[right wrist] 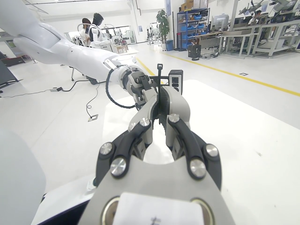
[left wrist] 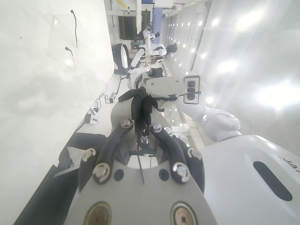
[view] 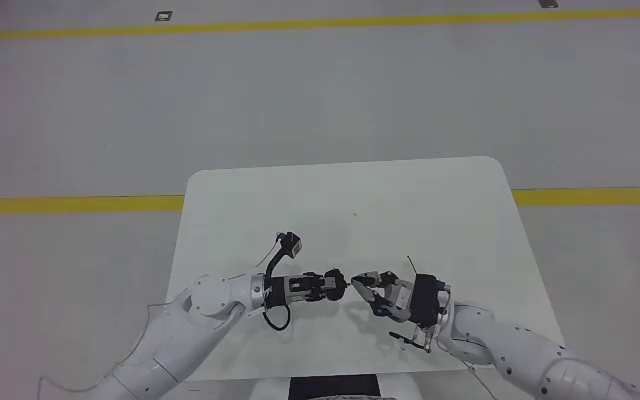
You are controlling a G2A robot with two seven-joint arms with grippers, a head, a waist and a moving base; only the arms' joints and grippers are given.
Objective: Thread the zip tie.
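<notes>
Both arms are being held low over the desk (view: 420,190), close to the middle of its near edge. The forearms are being angled inward from the two near corners. The left gripper (view: 340,285) and the right gripper (view: 363,286) are being pointed straight at each other, with their tips almost touching.

One zip tie (right wrist: 160,83) is being gripped. The right jaws are being pressed together on its strap, and it is being held clear of the desk surface, in the narrow space where the two grippers are meeting. Its long axis is being kept upright, roughly square to the desk. The head (right wrist: 159,66) is being pointed upward, clear above the fingers, and the strap is being run down between the pads.

The left jaws are being held together as well. One thin black strip (left wrist: 141,170) is being carried between their fingers, lying along the gripper's own axis and reaching back toward the palm. Whether this strip is part of the same tie cannot be told.

Two dark lines (left wrist: 75,30) are being shown over the desk surface beyond the right gripper, toward the right edge, one just beside the other. Each is being ended in a small knob, and what they are cannot be told.
</notes>
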